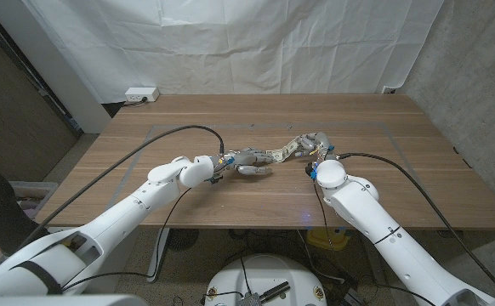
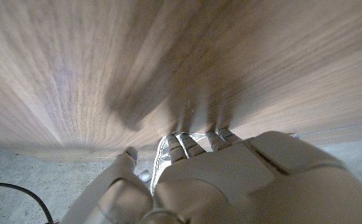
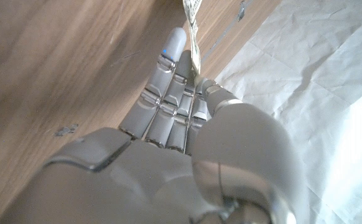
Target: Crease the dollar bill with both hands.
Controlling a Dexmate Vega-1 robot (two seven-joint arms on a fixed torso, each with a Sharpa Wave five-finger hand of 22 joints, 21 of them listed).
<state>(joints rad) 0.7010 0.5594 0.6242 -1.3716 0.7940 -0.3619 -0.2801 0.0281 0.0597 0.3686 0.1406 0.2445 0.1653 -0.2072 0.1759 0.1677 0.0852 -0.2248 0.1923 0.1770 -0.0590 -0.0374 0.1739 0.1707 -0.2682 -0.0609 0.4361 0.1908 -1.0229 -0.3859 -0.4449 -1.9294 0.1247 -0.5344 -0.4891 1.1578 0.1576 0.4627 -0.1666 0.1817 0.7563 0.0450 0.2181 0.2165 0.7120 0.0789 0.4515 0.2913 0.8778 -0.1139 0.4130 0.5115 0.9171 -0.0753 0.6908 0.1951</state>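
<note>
Paper money, a dollar bill [image 1: 283, 151], is held up off the wooden table [image 1: 418, 170] near its middle, extending between the two hands. One end is at the fingertips of the left hand [image 1: 246, 160], whose fingers are open and straight; in the left wrist view a strip of the bill [image 2: 162, 155] is seen between the thumb and the fingers [image 2: 187, 146]. The other end is pinched by the right hand [image 1: 313, 145]; in the right wrist view the bill [image 3: 192, 18] is seen edge-on, pressed against the nearly straight fingers [image 3: 171, 74] by the thumb. A white cloth backdrop [image 1: 230, 42] is hung behind the table, and a white power strip [image 1: 141, 94] is seen at its far left corner.
</note>
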